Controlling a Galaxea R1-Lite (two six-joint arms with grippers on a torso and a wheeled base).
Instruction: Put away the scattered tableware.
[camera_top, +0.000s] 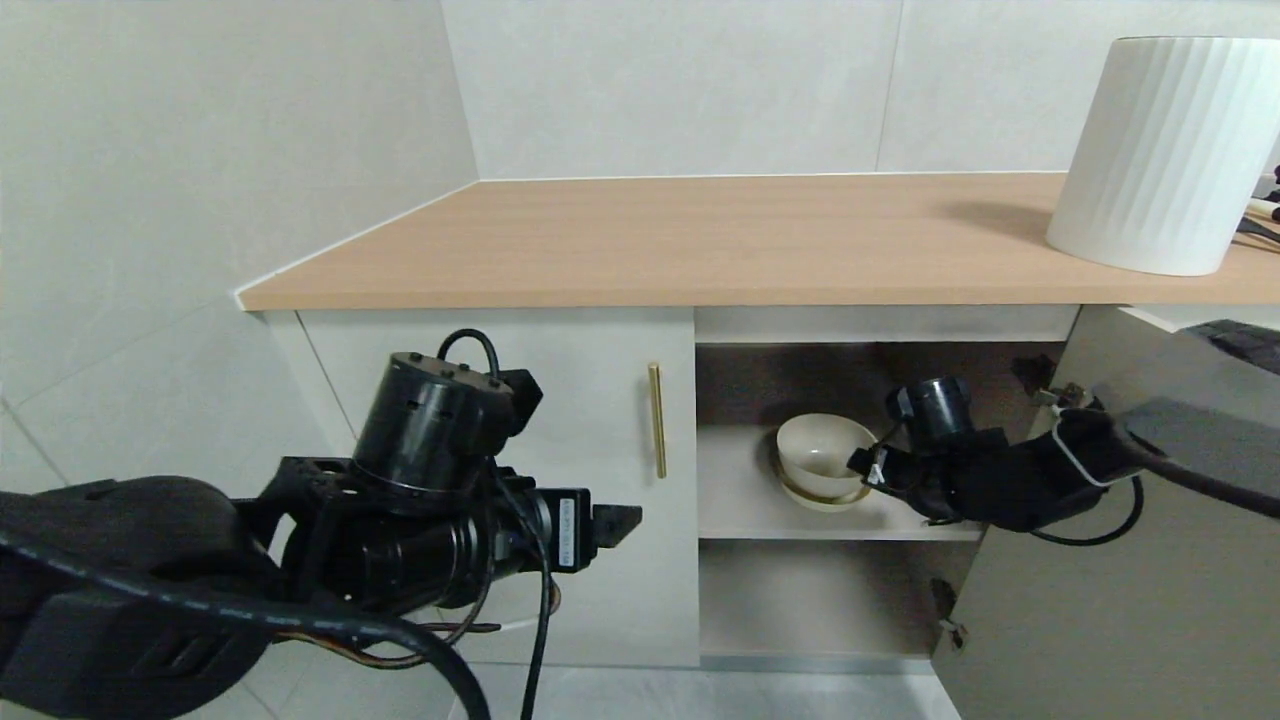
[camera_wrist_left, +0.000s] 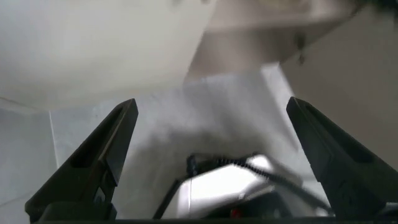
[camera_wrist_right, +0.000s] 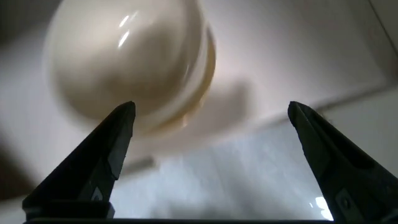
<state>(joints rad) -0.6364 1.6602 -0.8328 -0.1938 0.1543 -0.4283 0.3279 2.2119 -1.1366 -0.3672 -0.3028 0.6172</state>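
The bowl (camera_top: 820, 452) is sitting on the cabinet shelf (camera_top: 735, 505), nested on a second dish (camera_top: 815, 498), so this stowing step is looking nearly done. The right gripper (camera_top: 862, 466) is hovering just beside it, jaws spread wide and holding nothing. Next it is probably needing a clean pull-out past the open door (camera_top: 1100, 590). The left gripper (camera_top: 620, 520), also spread and empty, is hanging before the closed door (camera_top: 590, 400). A white ribbed container (camera_top: 1160, 150) is standing on the desk (camera_top: 700, 240).
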